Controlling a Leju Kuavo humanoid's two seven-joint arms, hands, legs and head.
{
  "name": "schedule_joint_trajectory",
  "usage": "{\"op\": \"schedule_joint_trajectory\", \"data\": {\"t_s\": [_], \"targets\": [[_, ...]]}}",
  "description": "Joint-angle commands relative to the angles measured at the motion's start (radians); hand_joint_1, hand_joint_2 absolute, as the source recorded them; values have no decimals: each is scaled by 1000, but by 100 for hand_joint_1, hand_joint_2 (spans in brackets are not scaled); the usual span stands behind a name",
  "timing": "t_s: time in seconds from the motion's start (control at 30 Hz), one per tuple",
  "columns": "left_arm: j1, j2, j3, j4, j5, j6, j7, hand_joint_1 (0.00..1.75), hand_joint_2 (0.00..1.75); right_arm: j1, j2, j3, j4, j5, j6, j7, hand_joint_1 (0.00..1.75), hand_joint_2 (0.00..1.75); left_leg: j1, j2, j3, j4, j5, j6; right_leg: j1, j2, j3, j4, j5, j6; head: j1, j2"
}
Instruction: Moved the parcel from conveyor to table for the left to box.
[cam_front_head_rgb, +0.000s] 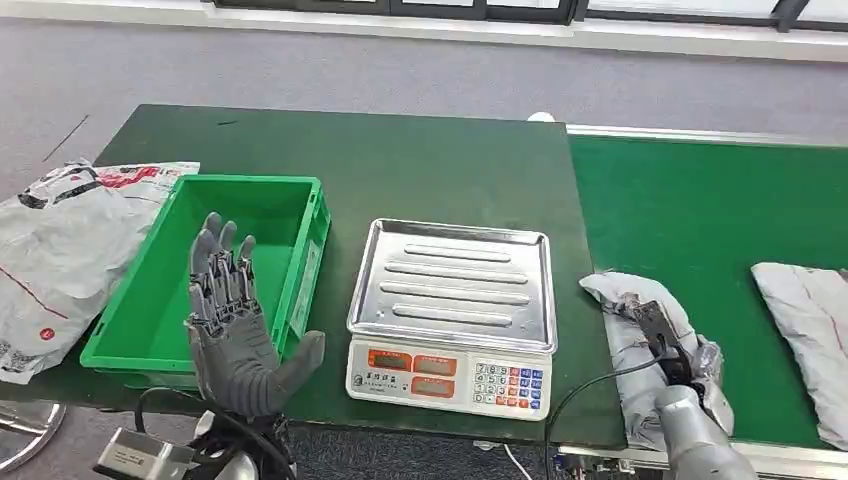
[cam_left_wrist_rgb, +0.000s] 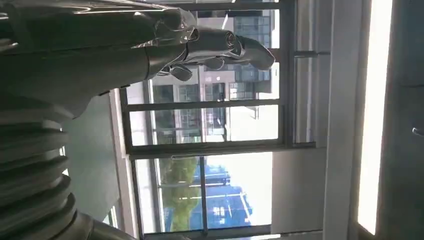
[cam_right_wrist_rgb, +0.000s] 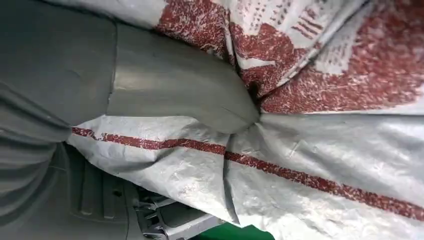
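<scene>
Overhead, from the head view, the left robot hand (cam_front_head_rgb: 232, 320) is raised upright over the near edge of the desk (cam_front_head_rgb: 400, 170), fingers spread and holding nothing, in front of a green bin (cam_front_head_rgb: 300, 260) that sits toward the desk's left side. Just beside the bin stands a scale (cam_front_head_rgb: 450, 375) with a steel tray, near the desk's front edge. A grey bag (cam_front_head_rgb: 60, 240) lies on the desk's left end. To the right, on the green conveyor (cam_front_head_rgb: 700, 220), the right robot hand (cam_front_head_rgb: 665, 345) grips a grey parcel (cam_front_head_rgb: 625, 300) lying at the conveyor's near left corner, close to the desk's right edge. Another grey bag (cam_front_head_rgb: 810, 320) lies further right on the conveyor, apart from the parcel.

Next, the left wrist view shows the left robot hand (cam_left_wrist_rgb: 210, 45) with fingers extended and empty, against windows (cam_left_wrist_rgb: 210, 135) and a building beyond.

Finally, the right wrist view shows the thick thumb of the right robot hand (cam_right_wrist_rgb: 185, 85) pressed into the parcel (cam_right_wrist_rgb: 320, 165), whose grey wrap with red print and a red stripe bunches into creases where the thumb digs in. A bit of green conveyor (cam_right_wrist_rgb: 240, 234) shows at the picture's edge.
</scene>
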Motion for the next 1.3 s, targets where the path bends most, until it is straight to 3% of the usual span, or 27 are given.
{"op": "schedule_joint_trajectory", "data": {"t_s": [0.03, 0.17, 0.23, 0.33, 0.4, 0.5, 1.3], "targets": [[-20, 31, -32, 46, 5, 3, 0, 0, 175, 33, 0, -61, 43, -19, -19, -59, 175, 175, 1, -4, 2, -3, 1, -1, 1, -4, 4, -4, 0, -1, 0, 0], [1, 47, -36, 19, 0, 24, 0, 0, 175, 5, 54, -72, -48, -89, -133, -274, 175, 175, 1, 1, 2, -3, 0, 0, 1, 0, 3, -3, 1, -1, 0, 0], [7, 55, -37, 8, 3, 26, 0, 0, 175, 22, 133, -63, -238, -204, -203, -494, 175, 175, 1, 3, 2, -2, 0, 0, 1, 2, 2, -2, 1, -1, 0, 0], [9, 49, -23, 5, 8, 5, 0, 0, 175, 169, 258, 48, -680, -267, -116, -471, 175, 175, 0, 6, -1, -2, -1, -1, 0, 6, -2, 0, 1, -2, 0, 0], [7, 45, -18, 8, 8, -6, 0, 0, 175, 237, 293, 111, -843, -304, -107, -480, 175, 175, 0, 3, -2, -2, -1, -1, 0, 3, -3, 0, 0, -2, 0, 0], [6, 44, -20, 10, 9, -5, 0, 0, 175, 278, 311, 162, -933, -348, -101, -507, 175, 175, 1, -1, -1, -3, 0, -1, 1, -1, -1, -1, -1, -2, 0, 0], [1, 44, -24, 8, 11, 1, 0, 0, 175, 280, 291, 223, -921, -433, -159, -529, 175, 175, 1, 2, 1, -5, -1, -1, 1, 1, 0, -3, -1, -3, 0, 0]]}}
